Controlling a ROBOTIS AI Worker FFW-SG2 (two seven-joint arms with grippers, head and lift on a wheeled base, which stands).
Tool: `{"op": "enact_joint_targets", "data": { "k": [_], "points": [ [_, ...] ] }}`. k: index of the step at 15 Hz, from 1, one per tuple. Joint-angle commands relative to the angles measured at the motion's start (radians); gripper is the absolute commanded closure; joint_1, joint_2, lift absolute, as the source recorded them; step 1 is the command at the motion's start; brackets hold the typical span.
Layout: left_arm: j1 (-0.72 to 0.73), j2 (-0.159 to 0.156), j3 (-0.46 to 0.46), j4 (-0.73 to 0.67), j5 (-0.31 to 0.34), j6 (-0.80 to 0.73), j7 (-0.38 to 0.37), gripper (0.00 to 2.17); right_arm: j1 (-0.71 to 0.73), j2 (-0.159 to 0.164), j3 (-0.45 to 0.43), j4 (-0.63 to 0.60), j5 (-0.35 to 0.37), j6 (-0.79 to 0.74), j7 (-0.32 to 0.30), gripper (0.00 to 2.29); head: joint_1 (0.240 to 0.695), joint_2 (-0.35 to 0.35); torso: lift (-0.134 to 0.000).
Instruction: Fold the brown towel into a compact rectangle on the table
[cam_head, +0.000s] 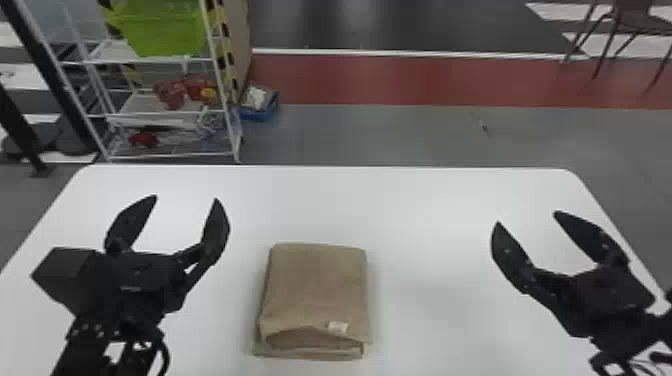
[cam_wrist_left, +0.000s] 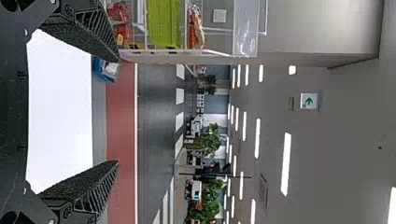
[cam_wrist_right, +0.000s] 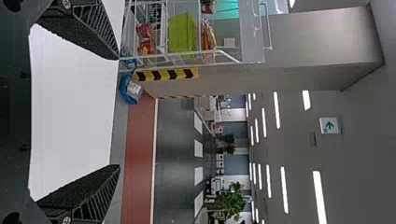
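The brown towel (cam_head: 317, 290) lay folded near the table's (cam_head: 425, 300) near edge; the left gripper (cam_head: 186, 197) hung to its left, jaws spread and empty; the right gripper (cam_head: 526, 217), well to its right, was likewise released.

I'm standing in a big indoor hall, looking like a workshop or lab. A white rack (cam_head: 135, 104) is standing at far left, holding a green bin (cam_head: 160, 27), with black-and-yellow hazard striping (cam_wrist_right: 166, 74) showing beside it. A red strip (cam_head: 400, 80) is crossing the floor beyond, and rows of ceiling lights (cam_wrist_left: 286, 163) are glowing over a green arrow sign (cam_wrist_left: 308, 101).
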Motion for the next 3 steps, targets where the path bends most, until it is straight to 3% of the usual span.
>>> {"op": "enact_joint_targets", "data": {
  "k": [1, 3],
  "points": [
    [0.003, 0.002, 0.001, -0.002, 0.002, 0.000, 0.000, 0.13, 0.005, 0.001, -0.002, -0.006, 0.002, -0.006, 0.000, 0.05, 0.695, -0.032, -0.122],
    [0.008, 0.002, 0.002, -0.008, 0.005, 0.000, -0.003, 0.14, 0.011, 0.001, -0.002, -0.012, 0.002, -0.012, 0.000, 0.05, 0.695, -0.035, -0.122]
  ]
}}
